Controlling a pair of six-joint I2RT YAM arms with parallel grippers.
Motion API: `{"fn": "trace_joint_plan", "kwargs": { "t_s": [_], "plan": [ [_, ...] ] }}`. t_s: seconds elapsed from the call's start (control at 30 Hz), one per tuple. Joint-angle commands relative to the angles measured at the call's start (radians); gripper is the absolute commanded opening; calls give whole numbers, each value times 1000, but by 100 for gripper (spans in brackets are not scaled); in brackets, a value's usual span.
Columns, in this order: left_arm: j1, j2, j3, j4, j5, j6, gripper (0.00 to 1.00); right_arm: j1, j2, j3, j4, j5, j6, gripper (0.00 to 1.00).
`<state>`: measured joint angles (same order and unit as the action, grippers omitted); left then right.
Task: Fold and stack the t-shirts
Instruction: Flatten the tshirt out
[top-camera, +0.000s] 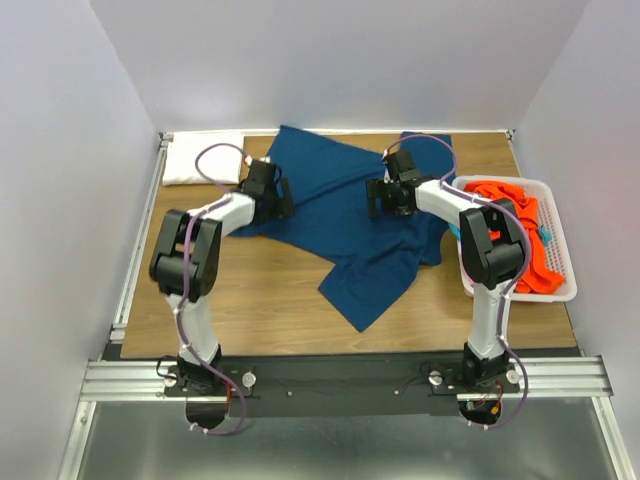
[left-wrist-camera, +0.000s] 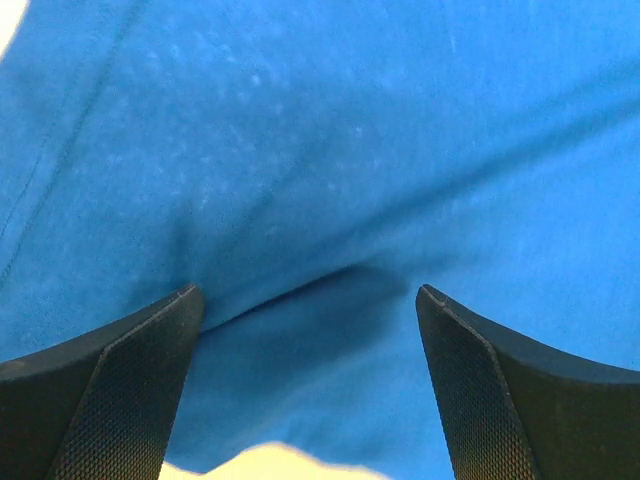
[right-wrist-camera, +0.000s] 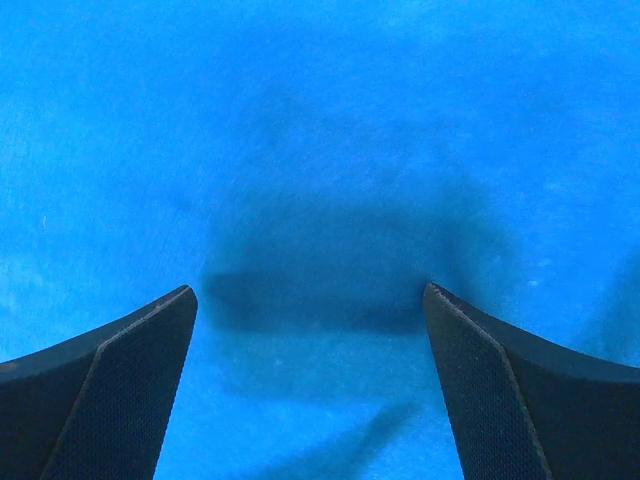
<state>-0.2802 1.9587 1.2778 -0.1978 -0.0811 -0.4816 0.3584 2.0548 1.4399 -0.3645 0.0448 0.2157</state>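
1. The navy blue t-shirt (top-camera: 340, 215) lies crumpled across the middle of the table (top-camera: 260, 290), with one part trailing toward the near edge; the left gripper (top-camera: 275, 195) sits over its left edge and the right gripper (top-camera: 388, 197) over its right part, both with fingers spread wide and nothing between them
2. In the right wrist view the cloth under the spread fingers is flat, with no ridge to bite; closing here probably slides the fingers over the fabric or takes only a thin pinch that lets go on the lift
3. In the left wrist view a soft crease runs between the fingers and a pale patch shows at the near edge of the view, so the grip is close to the shirt's border; a small misplacement likely catches only a lip of cloth
4. If one side holds and the other misses, the shirt probably swings and twists rather than spreading flat
5. The shirt's right part lies just beside the white basket (top-camera: 520, 297) holding the orange t-shirts (top-camera: 505, 195); a pull to the right could snag its rim, while a sweep to the far left could disturb the folded white t-shirt (top-camera: 203, 158)
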Motion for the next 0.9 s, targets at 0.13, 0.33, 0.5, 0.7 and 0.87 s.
{"fn": "trace_joint_plan", "kwargs": {
  "t_s": [0.13, 0.33, 0.5, 0.7, 0.87],
  "plan": [
    [-22, -297, -441, -11, -48, -149, 97, 1, 60, -10, -47, -207, -84, 100],
    [-25, -399, -581, 49, 17, -213, 97, 16, 128, 71, -48, -289, -128, 100],
    [-25, -429, -514, 9, -44, -215, 98, 24, 105, 113, -50, -182, -134, 100],
    [-17, -541, -465, -98, -166, -290, 98, 22, -100, 57, -45, -120, -112, 100],
    [79, -694, -560, -190, -256, -385, 98, 54, -267, -59, -19, -108, -41, 100]
  ]
}}
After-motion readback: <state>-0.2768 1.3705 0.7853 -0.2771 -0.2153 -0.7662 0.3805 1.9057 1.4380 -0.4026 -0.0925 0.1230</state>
